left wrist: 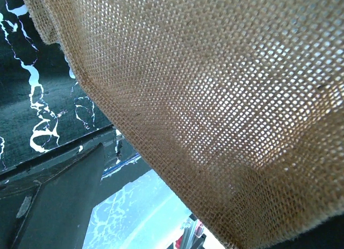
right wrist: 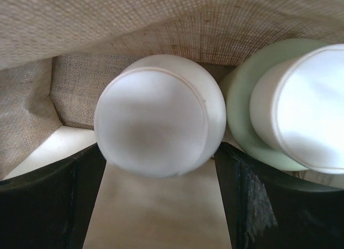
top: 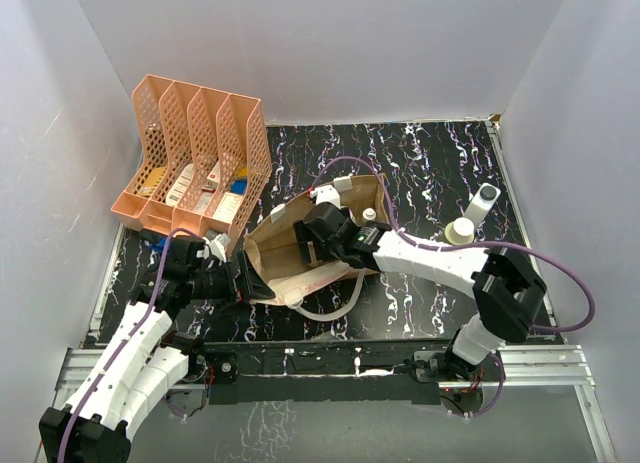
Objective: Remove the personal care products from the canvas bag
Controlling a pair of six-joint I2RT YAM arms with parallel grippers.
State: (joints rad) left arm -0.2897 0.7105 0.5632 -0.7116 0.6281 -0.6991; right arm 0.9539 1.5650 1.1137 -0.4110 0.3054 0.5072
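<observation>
R gripper (right wrist: 159, 157) astride white round-capped bottle (right wrist: 159, 115) in tan canvas bag (top: 265, 253), clamp unclear; L gripper (top: 243, 281) at bag's rim. Prob light, slick plastic: pinch under cap.

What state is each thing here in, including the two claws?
canvas bag: mouth open.
right gripper: inside the bag, grip unclear.
left gripper: at the bag's rim, grip unclear.
white-capped bottle: in the bag, between the right gripper's jaws.
green-shouldered bottle: in the bag, capped.
slim white-grey bottle: out, standing.
beige bottle: out, standing.
orange rack: upright, stocked.
</observation>
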